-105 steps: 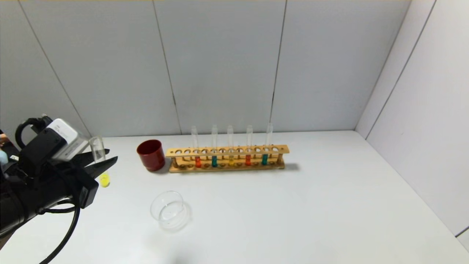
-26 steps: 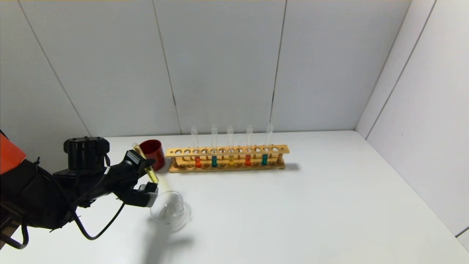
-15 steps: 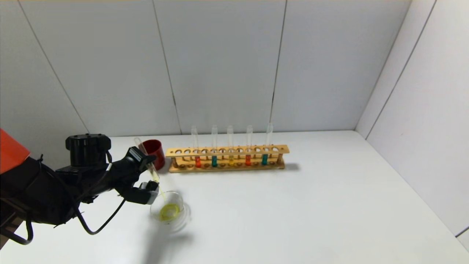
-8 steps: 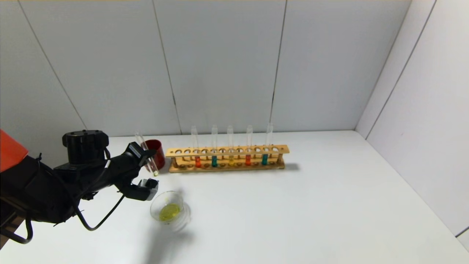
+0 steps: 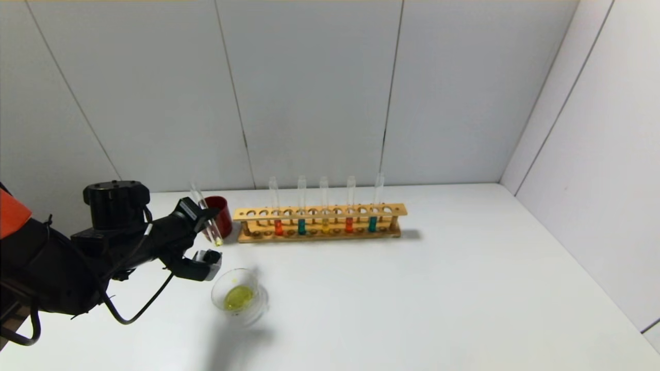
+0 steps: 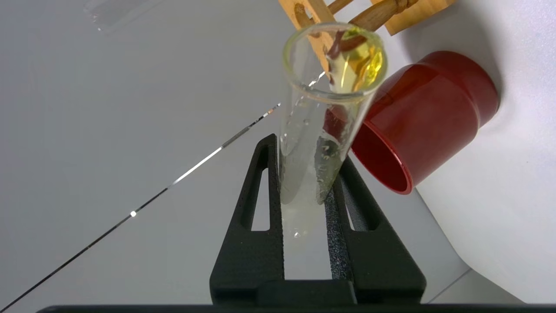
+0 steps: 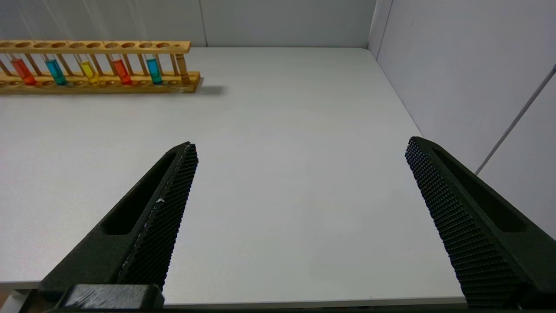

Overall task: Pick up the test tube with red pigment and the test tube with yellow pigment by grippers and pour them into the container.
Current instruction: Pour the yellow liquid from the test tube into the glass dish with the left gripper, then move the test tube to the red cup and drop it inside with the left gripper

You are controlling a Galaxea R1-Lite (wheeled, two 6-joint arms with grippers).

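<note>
My left gripper (image 5: 202,222) is shut on the test tube with yellow pigment (image 5: 207,217), held tilted mouth-down in front of the red cup, left of and behind the container (image 5: 257,301). The left wrist view shows the tube (image 6: 312,143) nearly empty between the gripper (image 6: 304,150) fingers, with yellow residue at its rim. The container, a clear glass dish, holds a yellow pool. Two test tubes with red pigment (image 5: 278,227) (image 5: 349,224) stand in the wooden rack (image 5: 319,211). My right gripper (image 7: 300,145) is open and empty over the table's near right edge.
The rack also holds a second yellow tube (image 5: 325,225) and two teal tubes (image 5: 301,226) (image 5: 372,224); it shows in the right wrist view (image 7: 100,45) too. An opaque dark red cup (image 5: 223,219) stands left of the rack. Grey walls close the back and right.
The left gripper tipped the tube over the dish and yellow liquid ran into it. Since then it has kept the nearly empty tube tilted near the dish.
</note>
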